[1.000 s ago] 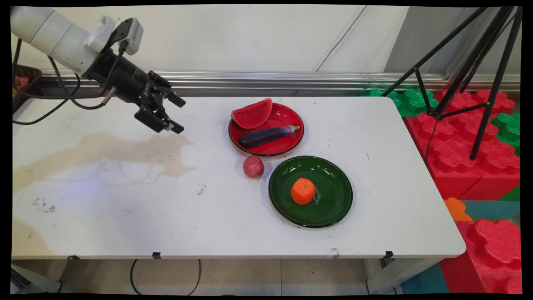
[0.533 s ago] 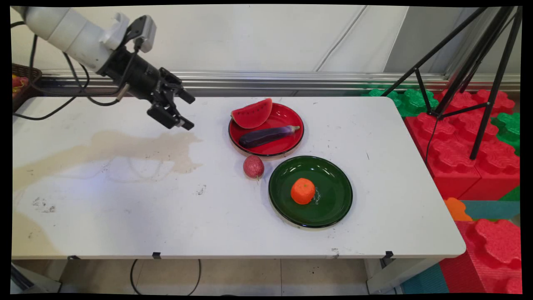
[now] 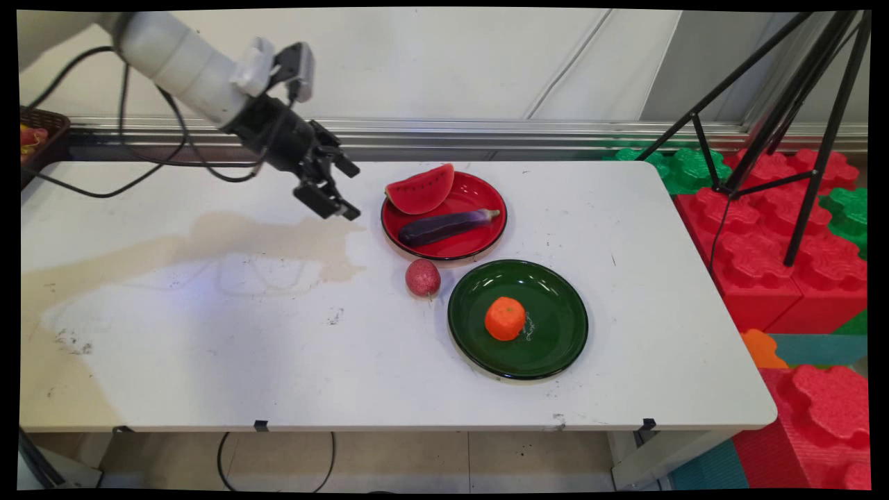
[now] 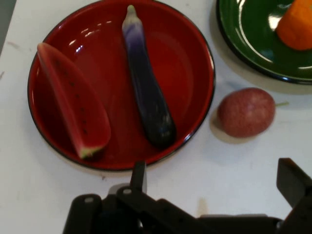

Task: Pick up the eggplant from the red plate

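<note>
Pincer (image 3: 345,191) spread and empty above the white worktop (image 3: 208,333), round red plate (image 4: 195,53) just ahead; dropping short risks a fingertip clipping its rim.

arm (image 3: 180,62): white, round links | tool (image 3: 351,189): black | cables: black, looping

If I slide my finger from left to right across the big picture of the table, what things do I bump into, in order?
gripper → watermelon slice → eggplant → orange. The reddish round fruit and the two plates overlap these sideways, so I left them out.
</note>
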Robot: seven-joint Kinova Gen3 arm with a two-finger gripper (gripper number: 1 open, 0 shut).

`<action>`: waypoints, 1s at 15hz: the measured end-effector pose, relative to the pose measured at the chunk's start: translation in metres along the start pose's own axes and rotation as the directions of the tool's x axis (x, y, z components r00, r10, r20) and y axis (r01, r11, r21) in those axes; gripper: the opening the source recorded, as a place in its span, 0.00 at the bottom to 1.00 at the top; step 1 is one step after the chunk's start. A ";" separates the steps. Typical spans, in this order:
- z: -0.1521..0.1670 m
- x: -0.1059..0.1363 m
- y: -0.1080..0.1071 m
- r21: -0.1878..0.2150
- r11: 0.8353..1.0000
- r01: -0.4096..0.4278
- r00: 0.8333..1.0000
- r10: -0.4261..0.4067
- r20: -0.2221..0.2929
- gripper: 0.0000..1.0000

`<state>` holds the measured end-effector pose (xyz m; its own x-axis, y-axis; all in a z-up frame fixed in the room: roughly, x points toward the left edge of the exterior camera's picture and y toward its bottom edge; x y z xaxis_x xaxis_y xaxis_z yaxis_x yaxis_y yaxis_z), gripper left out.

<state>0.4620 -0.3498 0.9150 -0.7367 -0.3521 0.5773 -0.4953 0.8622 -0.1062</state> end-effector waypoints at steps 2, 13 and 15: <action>0.018 0.010 -0.005 0.005 1.000 -0.006 1.000 0.006 0.011 1.00; 0.098 0.050 -0.030 0.025 0.999 -0.029 0.996 0.027 0.084 1.00; 0.120 0.059 -0.036 0.030 0.999 -0.025 0.994 0.022 0.106 1.00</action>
<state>0.3813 -0.4452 0.8552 -0.7917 -0.3698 0.4862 -0.4904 0.8594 -0.1449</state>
